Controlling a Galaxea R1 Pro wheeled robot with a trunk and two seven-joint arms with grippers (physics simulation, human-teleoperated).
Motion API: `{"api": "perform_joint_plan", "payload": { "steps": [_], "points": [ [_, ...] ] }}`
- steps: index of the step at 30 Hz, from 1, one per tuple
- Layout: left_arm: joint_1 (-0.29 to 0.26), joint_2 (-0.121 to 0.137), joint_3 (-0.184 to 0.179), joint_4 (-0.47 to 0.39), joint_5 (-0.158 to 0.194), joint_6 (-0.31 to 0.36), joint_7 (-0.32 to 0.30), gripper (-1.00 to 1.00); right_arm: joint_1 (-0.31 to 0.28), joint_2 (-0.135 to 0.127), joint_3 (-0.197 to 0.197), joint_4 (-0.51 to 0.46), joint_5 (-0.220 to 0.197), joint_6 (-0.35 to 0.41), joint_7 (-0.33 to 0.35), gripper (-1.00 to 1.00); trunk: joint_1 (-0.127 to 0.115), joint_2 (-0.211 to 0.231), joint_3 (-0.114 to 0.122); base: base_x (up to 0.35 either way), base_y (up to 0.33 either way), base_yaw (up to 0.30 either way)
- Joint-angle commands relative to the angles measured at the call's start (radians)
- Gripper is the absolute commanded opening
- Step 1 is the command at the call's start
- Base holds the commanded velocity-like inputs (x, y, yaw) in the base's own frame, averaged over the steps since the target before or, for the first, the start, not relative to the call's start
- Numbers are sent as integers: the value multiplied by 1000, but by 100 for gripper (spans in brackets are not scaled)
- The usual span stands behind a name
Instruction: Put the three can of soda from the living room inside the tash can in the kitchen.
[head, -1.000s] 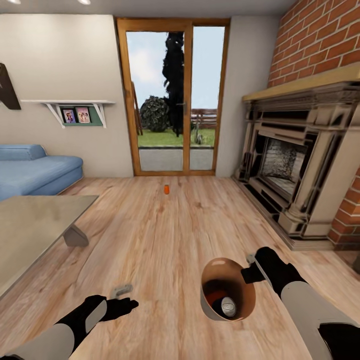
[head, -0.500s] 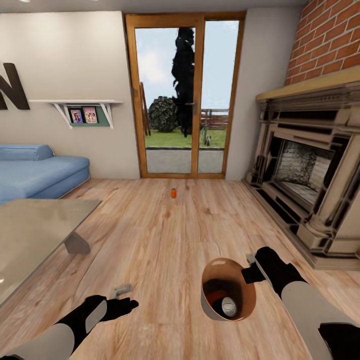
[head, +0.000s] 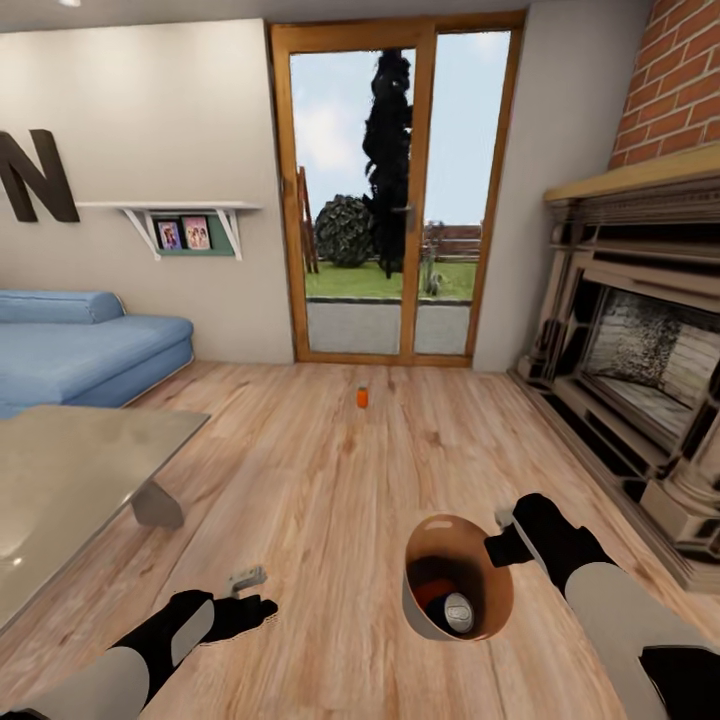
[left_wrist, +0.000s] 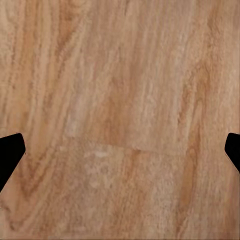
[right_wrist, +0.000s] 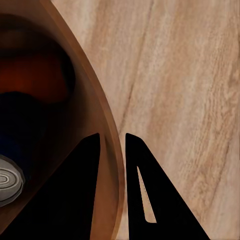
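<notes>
One small orange-red soda can (head: 362, 397) stands upright on the light wooden plank floor (head: 330, 470), far ahead, near the tall wood-framed glass door (head: 400, 195). Two more cans lie inside the small round bin with the tan wooden inside (head: 490, 570); one orange can (head: 433, 591) and one with its silver end up (head: 458, 613) (the wrist picture shows that silver end (right_wrist: 7, 180) too). The black right gripper (head: 505, 538) pinches the bin's rim (right_wrist: 112, 165), one finger inside the wall and one outside. The black left gripper (head: 250, 592) hangs low over bare floor with its fingers spread wide and nothing between them. A grey glass-topped coffee table (head: 70, 480) sits on the robot's left, and behind it is a light-blue soft sofa (head: 90, 345). A big black letter N (head: 35, 190) hangs on the wall, beside a white shelf with small photos (head: 185, 225). On the right stands a beige stone fireplace (head: 640, 350) under red bricks (head: 680, 85).
</notes>
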Motion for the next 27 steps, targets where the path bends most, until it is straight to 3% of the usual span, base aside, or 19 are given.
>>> {"api": "perform_joint_plan", "payload": {
  "steps": [1,17,22,27],
  "points": [
    [0,0,0,0,0,0,0,100,-1,1,-1,0,-16,2,3,-100,0,0,1,344,0,120],
    [0,-18,-1,0,0,-1,16,100,-2,-7,-11,-3,-18,1,4,-100,0,0,9,344,0,76],
    [0,-33,-2,0,-1,-4,38,100,-6,-24,-18,-3,-22,-1,5,-100,0,0,9,344,0,4],
    [0,-39,-3,0,-2,-4,43,100,-8,-36,-79,-3,-22,0,7,-100,0,0,9,344,0,1]
  ]
}}
